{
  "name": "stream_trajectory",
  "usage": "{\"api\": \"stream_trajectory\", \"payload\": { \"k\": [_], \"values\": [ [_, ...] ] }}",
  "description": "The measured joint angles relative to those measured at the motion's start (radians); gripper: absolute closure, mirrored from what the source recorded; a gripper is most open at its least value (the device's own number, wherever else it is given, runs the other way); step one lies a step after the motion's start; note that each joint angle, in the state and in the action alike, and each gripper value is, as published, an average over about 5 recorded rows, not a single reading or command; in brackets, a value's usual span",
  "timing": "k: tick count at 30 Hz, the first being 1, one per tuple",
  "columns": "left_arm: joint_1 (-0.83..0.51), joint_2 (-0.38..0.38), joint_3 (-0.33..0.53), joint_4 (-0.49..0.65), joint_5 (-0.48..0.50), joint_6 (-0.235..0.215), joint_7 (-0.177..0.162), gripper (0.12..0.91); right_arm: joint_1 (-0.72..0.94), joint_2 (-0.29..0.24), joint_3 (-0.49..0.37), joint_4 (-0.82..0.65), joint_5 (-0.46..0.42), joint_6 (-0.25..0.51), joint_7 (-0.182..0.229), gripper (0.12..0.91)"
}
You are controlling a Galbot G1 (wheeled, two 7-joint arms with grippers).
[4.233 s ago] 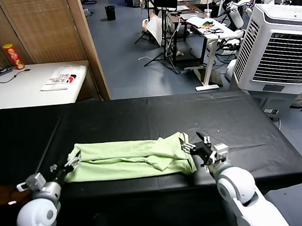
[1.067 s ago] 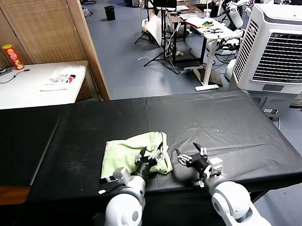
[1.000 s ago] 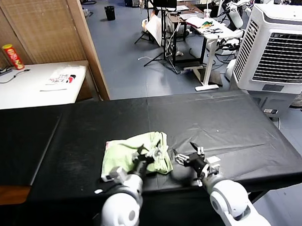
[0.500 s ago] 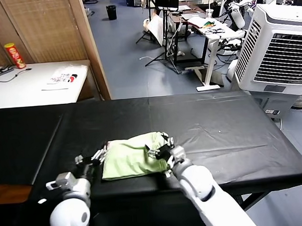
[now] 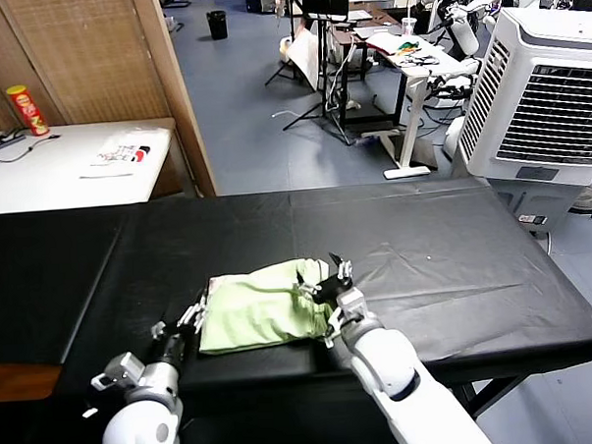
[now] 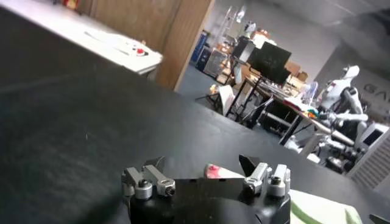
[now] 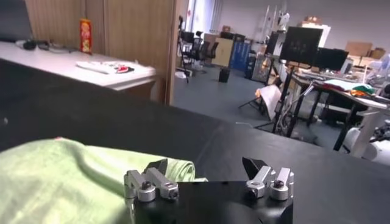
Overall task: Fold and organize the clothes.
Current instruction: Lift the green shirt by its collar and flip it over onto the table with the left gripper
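The pale lime-green shirt [image 5: 255, 305] lies folded into a compact bundle on the black table [image 5: 425, 246], near its front edge. My left gripper [image 5: 194, 313] is open and empty at the bundle's left edge. In the left wrist view [image 6: 201, 163] its jaws stand wide apart, with the shirt's red-pink patch [image 6: 213, 172] just beyond them and green fabric [image 6: 317, 210] to one side. My right gripper [image 5: 323, 277] is open and empty at the bundle's right edge. In the right wrist view [image 7: 206, 165] one jaw is over the rolled edge of the shirt [image 7: 61, 176].
A white table [image 5: 39, 184] at the far left holds a red can [image 5: 20, 108] and a white red-and-black printed flat item [image 5: 121, 154]. A wooden partition [image 5: 102, 53] stands behind it. A white air cooler [image 5: 546, 93] stands at the right, past the table.
The shirt has gone from a long strip to a compact bundle. My left gripper has swung from the bundle's middle to its left edge. My right gripper has moved in to its right edge.
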Motion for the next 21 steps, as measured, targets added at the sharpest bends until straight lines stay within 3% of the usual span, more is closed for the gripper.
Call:
{"api": "stream_trajectory", "payload": {
  "k": [9,13,21],
  "values": [
    [0.021,-0.048,0.013,0.021,-0.049,-0.022,0.031,0.249,-0.044,-0.022,0.017,0.05,0.004,0.008,-0.013,0.227],
    [0.023,-0.067,0.014,0.032,-0.059,-0.035,0.043,0.396,-0.047,-0.025,0.016,0.052,0.003,0.01,-0.017,0.227],
    [0.012,-0.085,0.014,0.054,-0.09,-0.034,0.045,0.82,-0.054,-0.025,0.016,0.056,0.0,0.01,-0.02,0.227]
  ]
}}
